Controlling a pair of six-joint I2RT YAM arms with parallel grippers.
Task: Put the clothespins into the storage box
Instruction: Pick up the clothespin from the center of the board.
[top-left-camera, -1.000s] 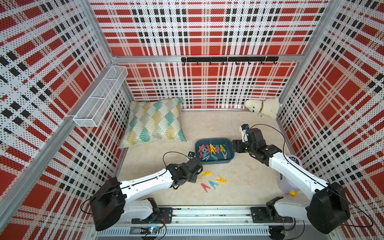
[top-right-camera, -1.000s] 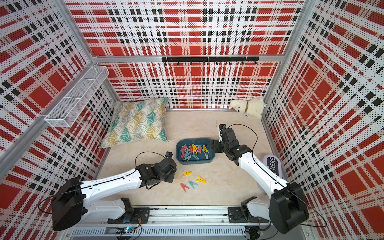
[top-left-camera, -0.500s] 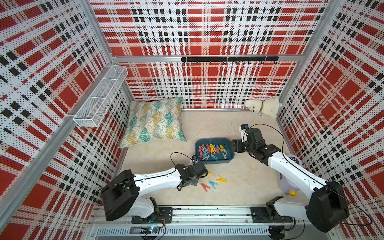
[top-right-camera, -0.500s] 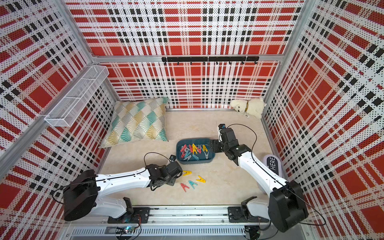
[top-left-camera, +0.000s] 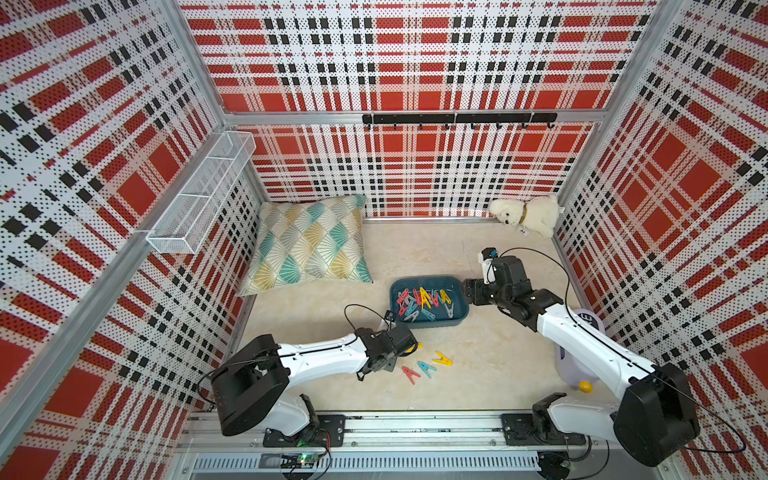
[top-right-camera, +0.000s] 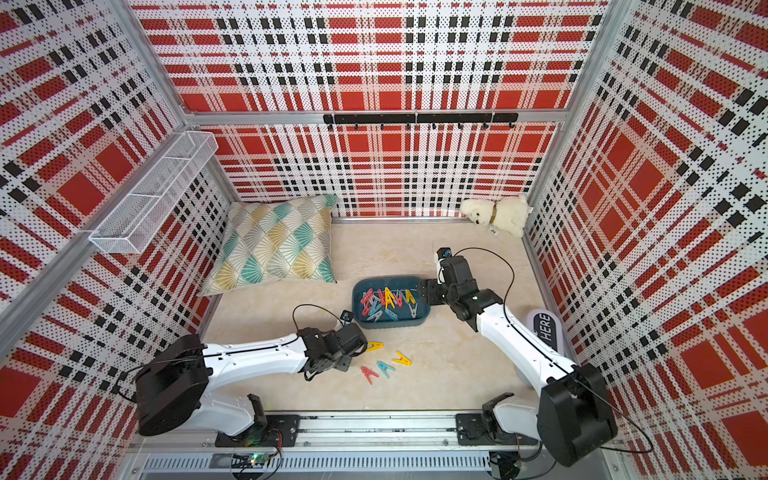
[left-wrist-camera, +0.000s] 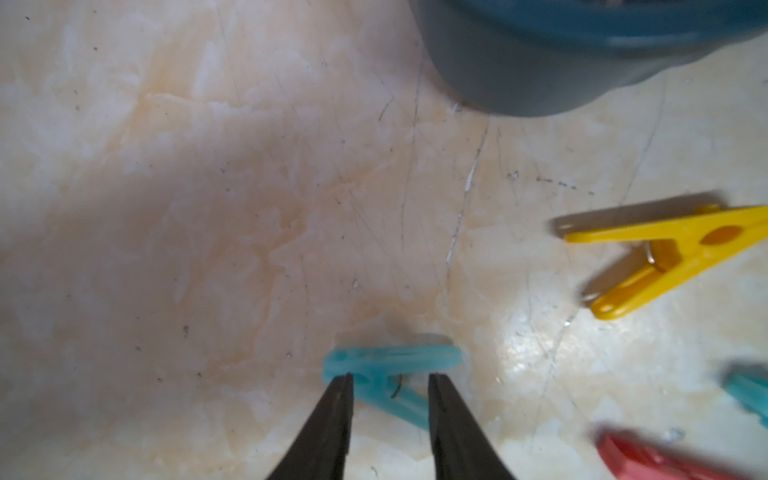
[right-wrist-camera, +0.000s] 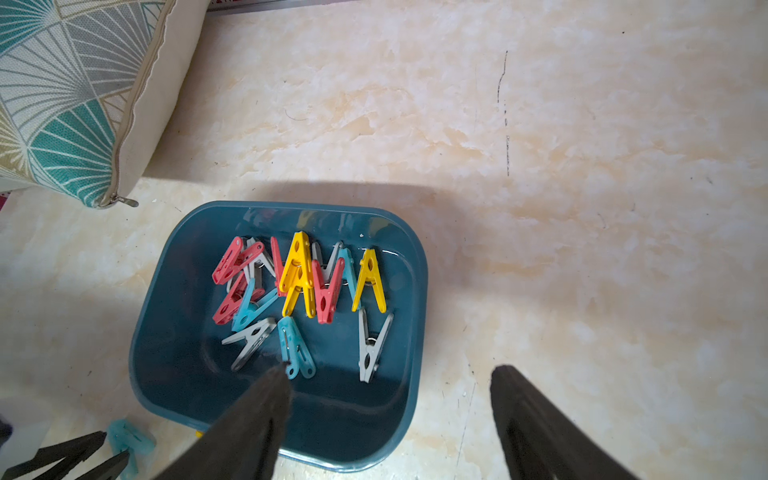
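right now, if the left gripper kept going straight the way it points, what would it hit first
Most likely the teal clothespin lying at the tips of the left gripper, partly between its parted jaws. The storage box sits beyond, off that line, though depth is unclear.

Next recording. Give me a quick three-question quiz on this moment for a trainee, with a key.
1. Multiple choice: what colour is the clothespin that the left gripper straddles? A red, B teal, C yellow, D grey.
2. True or false: the right gripper is open and holds nothing.
3. In a top view, how many yellow clothespins lie on the table outside the storage box?
Key: 1 B. 2 true. 3 two.
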